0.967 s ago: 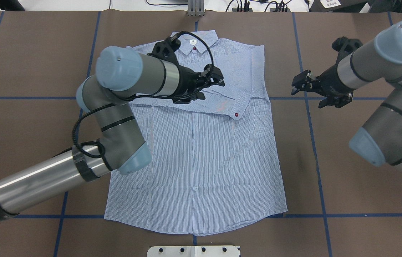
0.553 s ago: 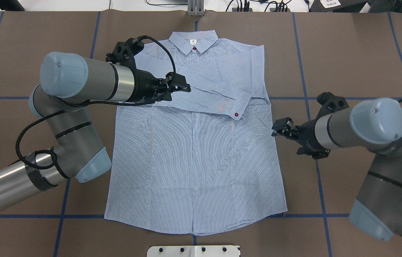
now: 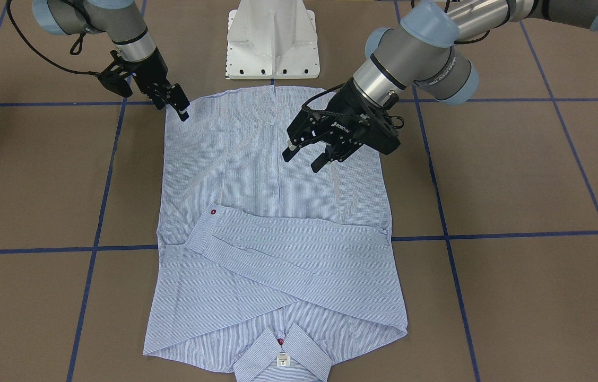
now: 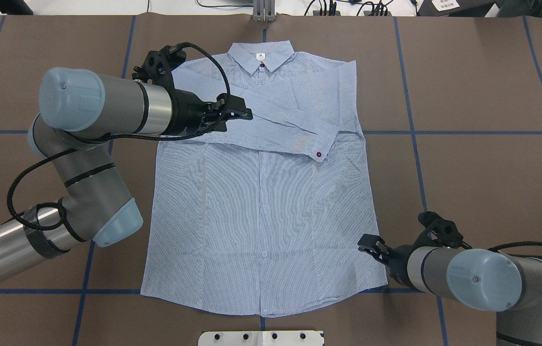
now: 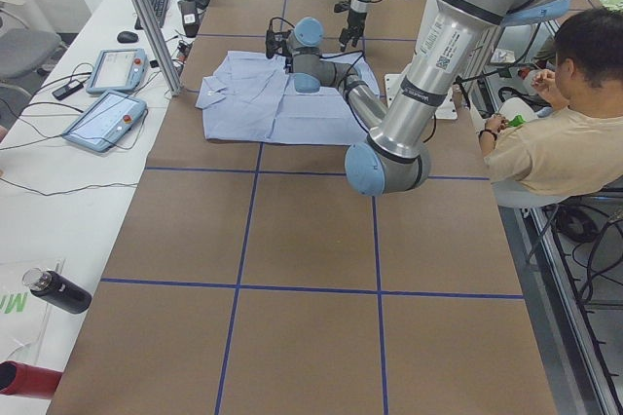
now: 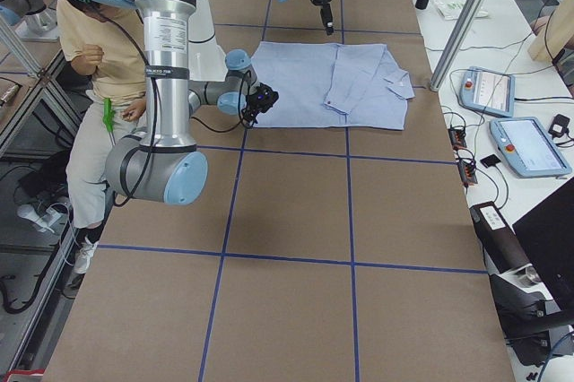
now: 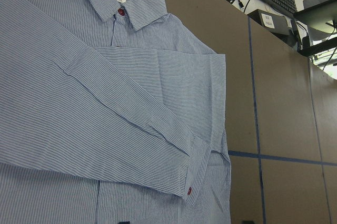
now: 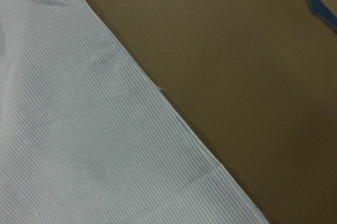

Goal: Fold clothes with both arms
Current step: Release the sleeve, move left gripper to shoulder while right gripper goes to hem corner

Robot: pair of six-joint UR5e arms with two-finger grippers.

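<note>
Above the shirt (image 4: 261,216), the left fingers (image 3: 289,153) hover spread apart.

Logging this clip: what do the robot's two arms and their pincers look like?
The left arm and right arm are silver-grey tubes with light blue joint caps and black bands. A black cable loops off each wrist. The left pincer and right pincer are black and two-fingered. The left one has small white lettering on its body.
</note>
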